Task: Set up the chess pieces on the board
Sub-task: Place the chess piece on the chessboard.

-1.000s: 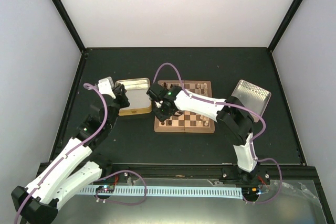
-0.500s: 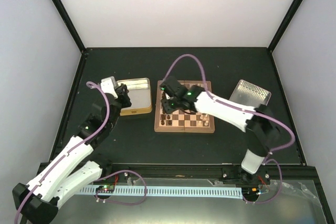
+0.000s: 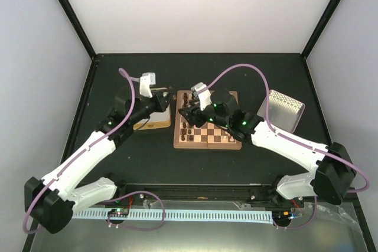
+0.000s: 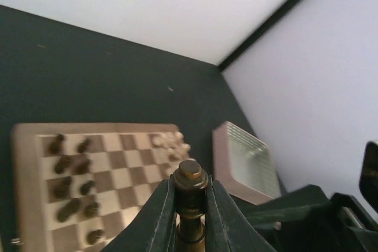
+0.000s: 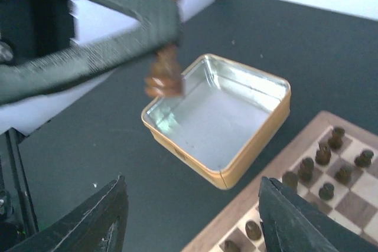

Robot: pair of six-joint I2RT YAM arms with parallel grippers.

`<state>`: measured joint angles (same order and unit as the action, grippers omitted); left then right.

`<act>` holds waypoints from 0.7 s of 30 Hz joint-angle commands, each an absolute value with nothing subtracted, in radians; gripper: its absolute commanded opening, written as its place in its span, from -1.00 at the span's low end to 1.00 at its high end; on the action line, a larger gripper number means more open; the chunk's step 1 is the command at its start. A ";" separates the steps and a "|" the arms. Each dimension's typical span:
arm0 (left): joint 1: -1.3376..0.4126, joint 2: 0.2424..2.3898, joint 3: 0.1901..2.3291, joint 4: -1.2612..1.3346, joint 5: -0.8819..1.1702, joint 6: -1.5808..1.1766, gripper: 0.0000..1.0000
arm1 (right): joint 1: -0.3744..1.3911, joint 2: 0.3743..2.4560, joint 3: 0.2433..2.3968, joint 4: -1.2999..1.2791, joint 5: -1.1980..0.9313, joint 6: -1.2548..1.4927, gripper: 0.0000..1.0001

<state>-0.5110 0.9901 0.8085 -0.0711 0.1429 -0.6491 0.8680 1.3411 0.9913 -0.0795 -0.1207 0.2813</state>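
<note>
My left gripper [image 4: 190, 186] is shut on a dark brown chess piece [image 4: 190, 176] and holds it upright in the air. From above, the left gripper [image 3: 166, 103] hangs between the tin and the board's [image 3: 207, 146] left edge. The right wrist view shows that held piece [image 5: 165, 74] above the tin's far corner. My right gripper [image 5: 192, 179] is open and empty, above the table between tin and board. From above, the right gripper [image 3: 185, 114] is over the board's left columns. Dark pieces [image 4: 71, 175] stand on the board's left squares, cream pieces [image 4: 171, 142] at its far right.
A yellowish tin [image 3: 153, 124] lies left of the board, and the right wrist view shows the tin [image 5: 220, 116] empty. A silvery perforated tray [image 3: 283, 109] sits to the right of the board. Black frame posts and pale walls enclose the dark table.
The left arm lifted from the tin and swung right toward the board with the dark piece. The right gripper opened wide, and its arm's elbow swung out to the right.
</note>
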 commanded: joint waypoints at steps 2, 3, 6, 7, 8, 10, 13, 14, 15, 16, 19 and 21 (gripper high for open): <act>-0.509 1.066 0.876 0.014 0.442 -0.769 -0.87 | 0.869 1.325 1.000 0.075 -0.133 0.237 0.24; -0.509 1.072 0.872 0.028 0.460 -0.781 -0.86 | 0.868 1.333 1.010 0.067 -0.116 0.239 0.25; -0.509 1.074 0.859 0.051 0.478 -0.789 -0.86 | 0.868 1.354 1.035 0.048 -0.070 0.249 0.25; -0.509 1.071 0.856 0.055 0.480 -0.786 -0.86 | 0.869 1.360 1.041 0.044 -0.061 0.252 0.25; -0.509 1.069 0.853 0.056 0.480 -0.783 -0.86 | 0.868 1.367 1.048 0.042 -0.057 0.255 0.23; -0.510 1.064 0.847 0.059 0.483 -0.780 -0.85 | 0.869 1.380 1.065 0.031 -0.051 0.259 0.16; -0.509 1.059 0.842 0.060 0.488 -0.776 -0.85 | 0.869 1.399 1.086 0.018 -0.050 0.257 -0.10; -0.509 1.058 0.840 0.059 0.489 -0.775 -0.85 | 0.870 1.402 1.089 0.015 -0.048 0.253 -0.23; -0.509 1.057 0.840 0.057 0.489 -0.772 -0.85 | 0.868 1.403 1.092 0.014 -0.047 0.251 -0.36; -0.509 1.056 0.839 0.055 0.489 -0.768 -0.84 | 0.868 1.402 1.092 0.015 -0.044 0.246 -0.50; -0.508 1.053 0.842 0.046 0.494 -0.750 -0.75 | 0.869 1.396 1.085 0.018 -0.040 0.215 -0.81; -0.503 1.046 0.854 0.009 0.498 -0.726 -0.56 | 0.867 1.390 1.079 0.015 -0.050 0.165 -0.92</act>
